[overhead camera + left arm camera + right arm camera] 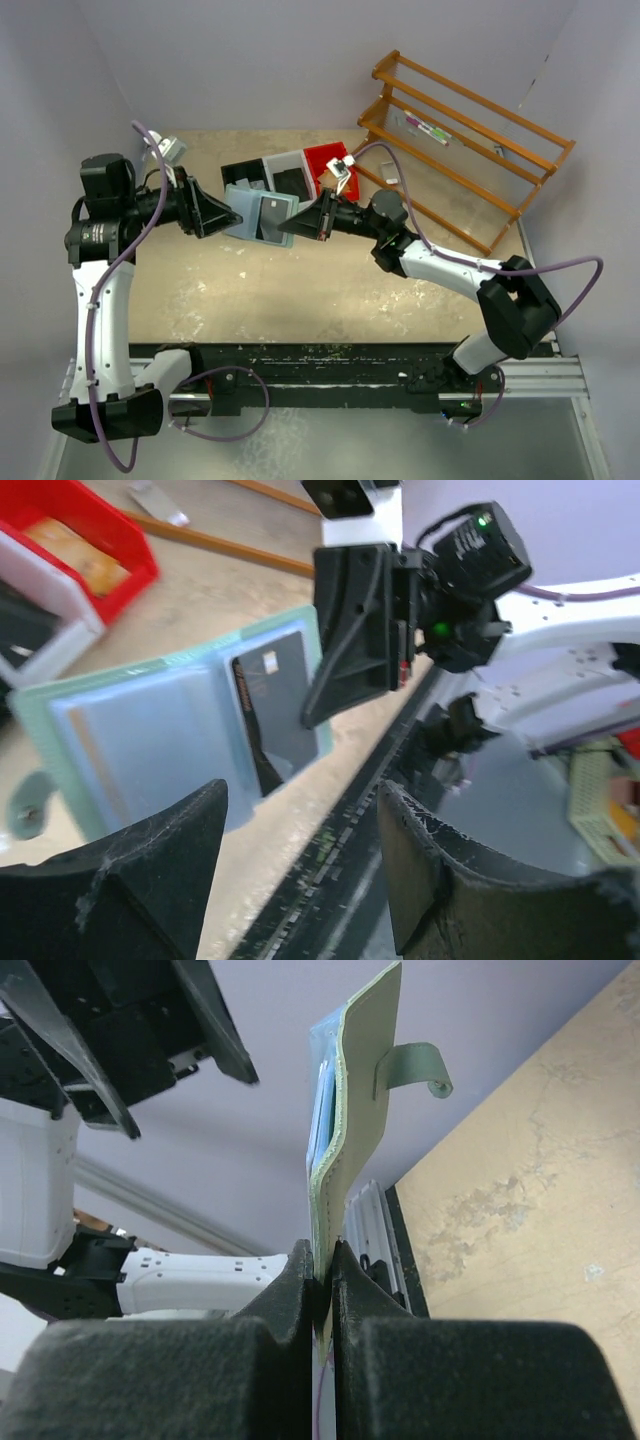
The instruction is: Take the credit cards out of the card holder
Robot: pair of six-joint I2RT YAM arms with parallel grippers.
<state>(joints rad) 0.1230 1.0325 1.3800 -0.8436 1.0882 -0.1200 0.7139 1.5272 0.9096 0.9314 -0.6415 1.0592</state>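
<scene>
Two pincers flank the mint-green card holder (258, 215) (150, 740) (345, 1130), open in the air above the surface (300, 300). The right pincer (284, 228) (320, 1260) clamps its edge; the left pincer (235, 215) (300, 795) gapes empty beside it. A dark credit card (280, 705) sits pocketed inside.

- The card holder (258, 215) hangs in the air and fills the gap between both arms.
- The left gripper (224, 212), jaws spread, faces it with seemingly little room left.
- The right gripper (293, 226), clamped on its edge, blocks that side.
- The bins (325, 157) crowd close behind.
- The table (300, 290) lies bare in front.
</scene>
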